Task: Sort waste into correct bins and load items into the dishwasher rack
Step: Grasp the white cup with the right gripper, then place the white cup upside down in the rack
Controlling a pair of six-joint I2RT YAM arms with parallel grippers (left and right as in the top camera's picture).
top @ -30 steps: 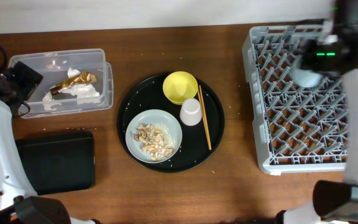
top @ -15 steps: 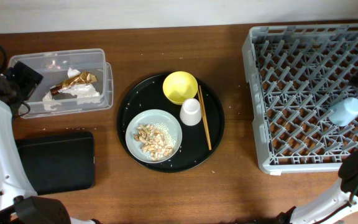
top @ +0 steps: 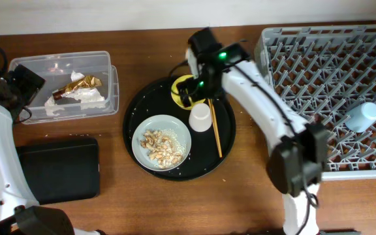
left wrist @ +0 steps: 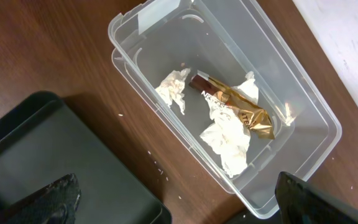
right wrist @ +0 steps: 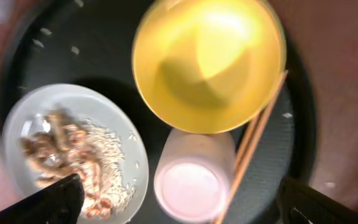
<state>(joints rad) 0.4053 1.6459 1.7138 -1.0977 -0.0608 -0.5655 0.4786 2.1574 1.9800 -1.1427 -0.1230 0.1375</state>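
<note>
My right gripper hangs open and empty over the small yellow bowl on the large round black tray. In the right wrist view its fingers spread wide around the white cup, with the yellow bowl beyond and the chopsticks at the right. The white cup, chopsticks and grey-green plate holding food scraps stay on the tray. The pale blue cup lies in the dishwasher rack. My left gripper is open and empty beside the clear tub, which holds the wrapper and napkins.
The flat black rectangular tray lies at the front left, also in the left wrist view. The round black tray sits mid-table. Small crumbs dot the wooden table around it. My right arm stretches from the front right across to the tray.
My right arm left the pale blue cup in the rack, went to the right edge of view, then swung left over the round tray above the yellow bowl. The left arm has not moved.
</note>
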